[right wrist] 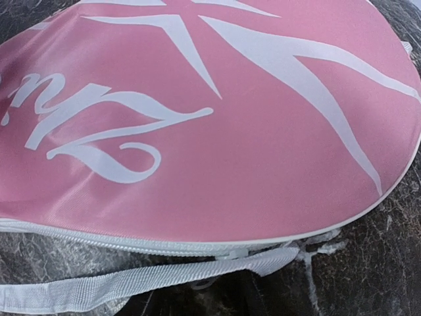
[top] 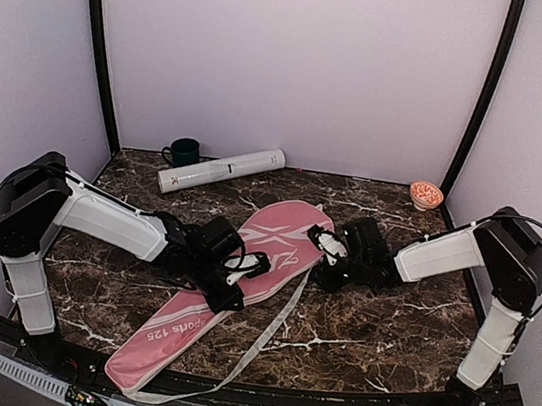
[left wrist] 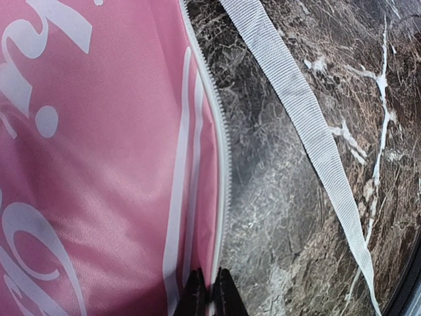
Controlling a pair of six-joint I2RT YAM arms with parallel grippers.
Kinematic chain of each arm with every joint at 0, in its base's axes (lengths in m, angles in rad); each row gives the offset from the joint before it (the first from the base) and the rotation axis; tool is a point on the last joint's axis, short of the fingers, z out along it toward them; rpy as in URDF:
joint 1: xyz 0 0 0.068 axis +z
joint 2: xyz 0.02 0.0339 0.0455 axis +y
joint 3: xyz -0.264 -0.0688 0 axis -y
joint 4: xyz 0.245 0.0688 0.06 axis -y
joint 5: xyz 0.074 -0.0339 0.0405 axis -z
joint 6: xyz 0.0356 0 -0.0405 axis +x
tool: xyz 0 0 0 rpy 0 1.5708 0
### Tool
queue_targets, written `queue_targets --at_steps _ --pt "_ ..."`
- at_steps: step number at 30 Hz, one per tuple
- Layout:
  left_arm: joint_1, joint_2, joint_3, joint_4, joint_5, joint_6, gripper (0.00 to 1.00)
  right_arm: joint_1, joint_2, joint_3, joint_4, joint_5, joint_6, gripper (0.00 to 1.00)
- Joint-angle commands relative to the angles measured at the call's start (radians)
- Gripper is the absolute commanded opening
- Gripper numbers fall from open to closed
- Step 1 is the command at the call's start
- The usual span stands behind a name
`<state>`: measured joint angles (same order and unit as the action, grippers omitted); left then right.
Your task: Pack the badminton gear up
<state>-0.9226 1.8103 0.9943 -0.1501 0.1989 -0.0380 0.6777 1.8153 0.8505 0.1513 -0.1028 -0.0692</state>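
Counter (top: 374, 329): dark marble, on which everything is laid.
Left arm (top: 107, 220): stretched low from its base on the left, the forearm angled rightward to the bag's middle.
Mug (top: 183, 151): dark green, set upright at the back, just beside the tube's left end.
Tube (top: 220, 170): long and white, laid flat near the back wall.
Left tool (top: 247, 268) (left wrist: 210, 296): pinched closed at the bag's zip edge; whether anything is caught between the tips cannot be told.
Bag (top: 286, 241) (left wrist: 99, 164) (right wrist: 230, 131): pink, laid diagonally mid-counter, head at back right.
Strap (top: 268, 329) (left wrist: 309, 131) (right wrist: 131, 280): white webbing, trailed along the bag's right side.
Right tool (top: 324, 241): held at the head's right edge; open or closed cannot be told.
Right arm (top: 446, 253): folded at the elbow, the forearm levelled leftward.
Bowl (top: 426, 195): small and orange, placed at the back right corner.
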Motion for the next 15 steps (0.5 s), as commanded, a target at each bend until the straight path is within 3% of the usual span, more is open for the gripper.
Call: queue_targets --at_steps 1,8,15 --pt "0.002 0.025 0.001 -0.039 -0.009 0.004 0.00 0.008 0.057 0.022 -0.028 0.092 0.029 0.32" --pt "0.002 0.026 0.003 -0.036 -0.012 -0.002 0.00 0.008 0.037 0.014 -0.066 0.188 0.073 0.01" --pt "0.007 0.038 0.015 -0.014 0.013 -0.031 0.00 0.043 -0.014 -0.048 -0.034 0.125 0.115 0.00"
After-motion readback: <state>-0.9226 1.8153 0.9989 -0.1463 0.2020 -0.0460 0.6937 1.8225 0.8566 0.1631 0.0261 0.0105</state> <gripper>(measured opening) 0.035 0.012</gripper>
